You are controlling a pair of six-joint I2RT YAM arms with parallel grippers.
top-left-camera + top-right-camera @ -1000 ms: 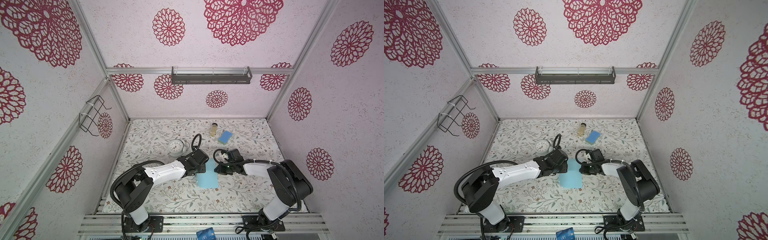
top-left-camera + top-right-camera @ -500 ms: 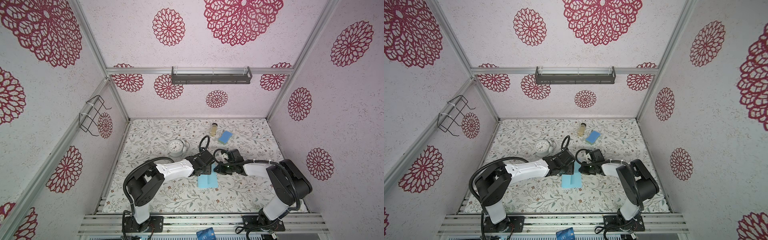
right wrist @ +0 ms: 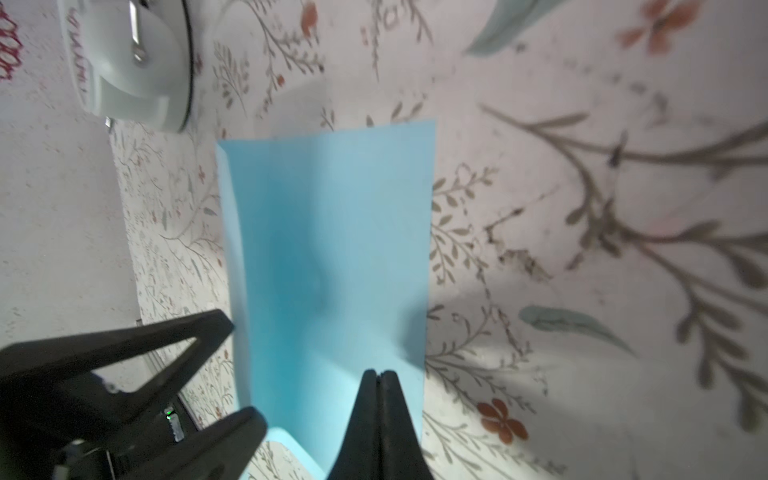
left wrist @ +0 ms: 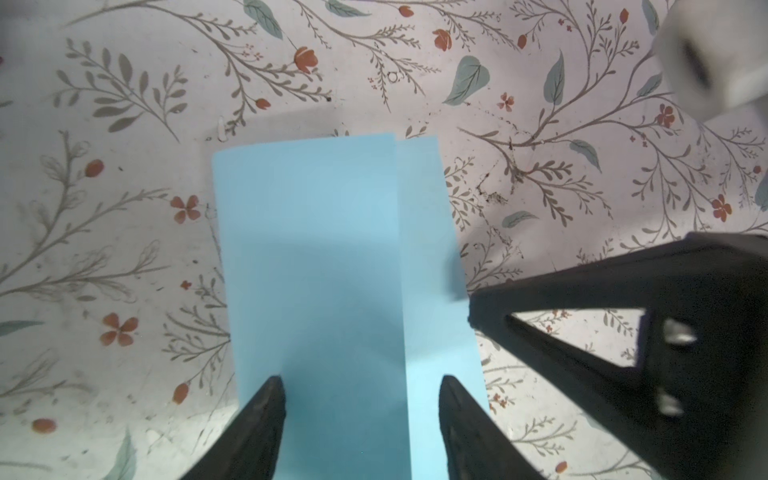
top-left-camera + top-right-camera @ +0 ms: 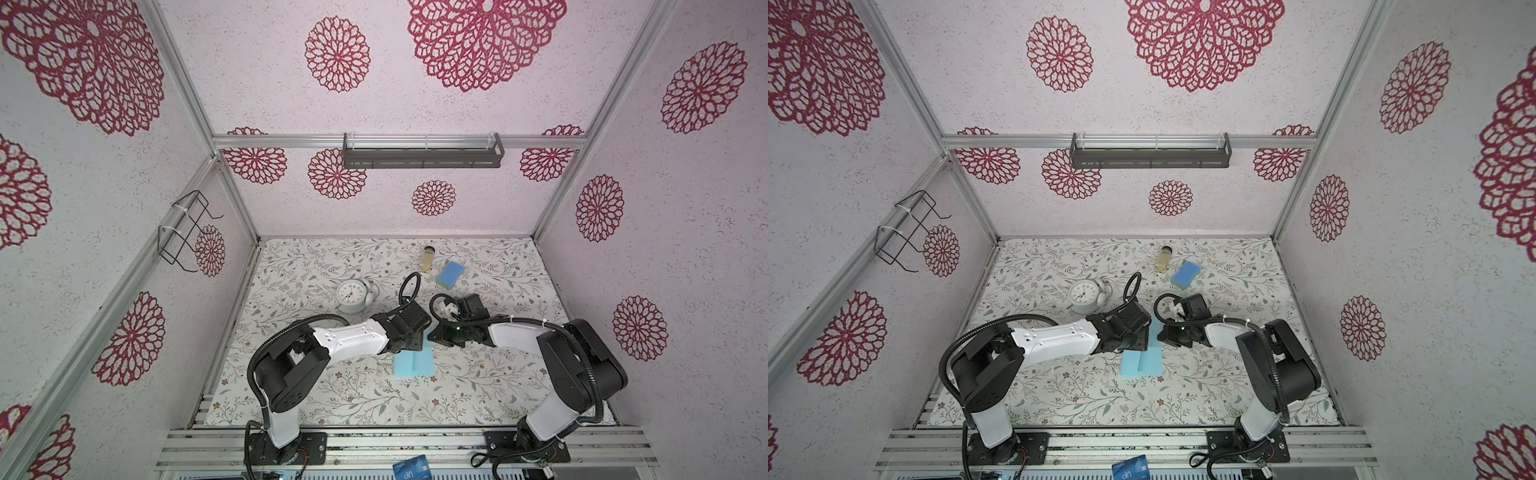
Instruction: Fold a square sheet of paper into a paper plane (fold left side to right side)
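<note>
The square sheet of paper (image 5: 413, 362) (image 5: 1142, 362) lies mid-table as a light blue folded rectangle, one layer lapped over the other with a narrow strip left bare (image 4: 432, 249). No paper plane shape is in view. My left gripper (image 4: 361, 380) (image 5: 415, 340) hovers open over the sheet's far end, its two fingertips astride the lapped layer. My right gripper (image 3: 379, 374) (image 5: 436, 334) is shut, its joined tips resting on the paper (image 3: 332, 249) near its right edge, with nothing between them. The two grippers nearly meet.
A white clock (image 5: 351, 296) stands behind the left arm. A small bottle (image 5: 427, 259) and a blue sponge (image 5: 450, 274) lie at the back. A dark blue card (image 5: 411, 471) rests on the front rail. A wire rack (image 5: 185, 232) hangs on the left wall.
My left gripper has moved right, over the paper's far end, and its jaws have opened wider. The right gripper has stayed in place, shut.
</note>
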